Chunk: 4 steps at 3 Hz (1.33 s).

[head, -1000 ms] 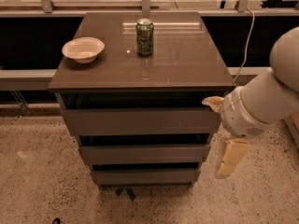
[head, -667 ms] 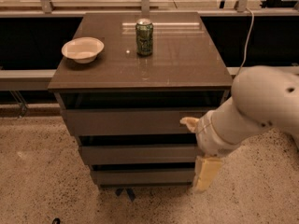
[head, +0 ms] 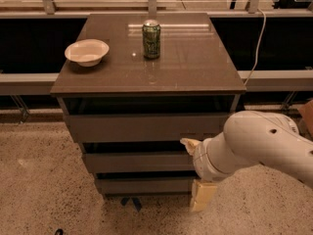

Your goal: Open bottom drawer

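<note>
The grey-brown cabinet has three stacked slab drawer fronts. The bottom drawer (head: 142,185) is the narrowest and lowest, just above the floor, and looks closed. My gripper (head: 196,170) is at the right end of the middle and bottom drawer fronts, reaching in from the right on the white arm (head: 259,146). Its two cream fingers stand apart, one finger (head: 189,143) up by the middle drawer and the other low beside the bottom drawer's right end. It holds nothing. The wrist hides the right ends of the two lower drawers.
On the cabinet top (head: 195,67) stand a white bowl (head: 86,51) at the left and a green can (head: 151,39) in the middle. A low ledge and railing run behind. A white cable (head: 257,43) hangs at the right. The speckled floor (head: 44,190) lies around the cabinet.
My arm has swung left and down, from beside the cabinet's right edge to in front of the two lower drawers. The drawers, bowl and can have not moved.
</note>
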Available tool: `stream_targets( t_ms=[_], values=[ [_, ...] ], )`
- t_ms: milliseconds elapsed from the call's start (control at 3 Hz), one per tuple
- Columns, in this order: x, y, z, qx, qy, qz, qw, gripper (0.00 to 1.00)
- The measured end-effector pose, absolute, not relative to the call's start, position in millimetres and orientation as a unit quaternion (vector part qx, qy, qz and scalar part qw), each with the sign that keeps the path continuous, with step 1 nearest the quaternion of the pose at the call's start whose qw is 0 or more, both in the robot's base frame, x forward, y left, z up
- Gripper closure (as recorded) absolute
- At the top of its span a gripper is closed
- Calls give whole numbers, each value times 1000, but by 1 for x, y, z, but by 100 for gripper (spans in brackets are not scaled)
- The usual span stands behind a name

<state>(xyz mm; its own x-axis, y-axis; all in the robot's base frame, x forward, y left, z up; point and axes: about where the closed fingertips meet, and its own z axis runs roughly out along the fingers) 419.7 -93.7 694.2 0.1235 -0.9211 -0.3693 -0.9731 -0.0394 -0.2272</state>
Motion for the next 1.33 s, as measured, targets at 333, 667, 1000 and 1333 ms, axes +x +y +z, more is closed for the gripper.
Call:
stream_targets(
  t_ms=[333,667,1000,1333],
  values=[
    [420,-94,694,-718,659,61,214,0],
    [430,-91,662,-714,667,81,197,0],
    [429,-90,592,-704,674,118,189,0],
    [433,-87,525,-681,677,145,239,0]
  ],
)
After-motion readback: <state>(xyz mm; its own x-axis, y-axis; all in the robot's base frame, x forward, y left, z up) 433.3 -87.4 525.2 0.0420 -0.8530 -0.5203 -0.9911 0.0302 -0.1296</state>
